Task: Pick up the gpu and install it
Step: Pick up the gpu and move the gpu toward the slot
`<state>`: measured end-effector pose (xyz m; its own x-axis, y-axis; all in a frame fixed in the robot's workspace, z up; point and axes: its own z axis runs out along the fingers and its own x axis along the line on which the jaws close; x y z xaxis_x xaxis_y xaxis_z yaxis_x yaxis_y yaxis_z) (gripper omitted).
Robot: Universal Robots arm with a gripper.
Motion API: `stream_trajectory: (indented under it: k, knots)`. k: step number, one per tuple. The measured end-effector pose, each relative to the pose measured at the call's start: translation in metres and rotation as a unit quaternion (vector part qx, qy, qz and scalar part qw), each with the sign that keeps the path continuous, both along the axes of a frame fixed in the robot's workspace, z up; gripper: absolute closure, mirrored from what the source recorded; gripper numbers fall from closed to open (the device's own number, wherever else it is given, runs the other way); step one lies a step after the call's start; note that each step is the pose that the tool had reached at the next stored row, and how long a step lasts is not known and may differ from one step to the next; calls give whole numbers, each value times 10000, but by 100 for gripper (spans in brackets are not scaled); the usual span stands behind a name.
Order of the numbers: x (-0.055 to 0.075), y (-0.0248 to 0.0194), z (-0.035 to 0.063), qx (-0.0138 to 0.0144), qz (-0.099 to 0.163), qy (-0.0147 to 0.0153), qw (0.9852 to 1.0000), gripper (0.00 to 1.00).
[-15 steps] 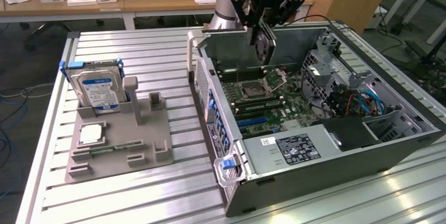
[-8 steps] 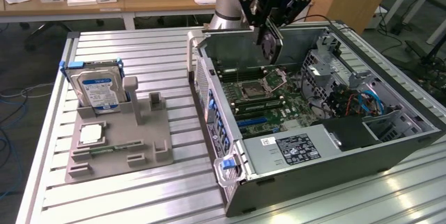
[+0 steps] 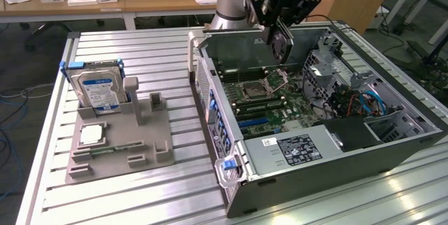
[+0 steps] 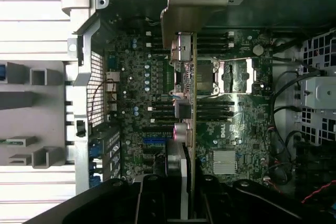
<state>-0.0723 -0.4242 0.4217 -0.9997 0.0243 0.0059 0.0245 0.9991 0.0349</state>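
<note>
gpu (image 4: 185, 103), thin, silver bracket (image 4: 189, 3), prob. in hand (image 4: 179, 192)

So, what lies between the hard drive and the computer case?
In the exterior view, between the hard drive and the computer case stand upright posts of the grey holder, then bare slats of the table.
</note>
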Motion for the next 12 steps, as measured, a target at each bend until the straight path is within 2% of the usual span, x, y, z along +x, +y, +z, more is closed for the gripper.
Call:
stream_trajectory:
  k: [4,12]
  knots:
    - [60,0,-1,1,99,0,10000,72]
    - [276,0,-3,1,110,0,9999,72]
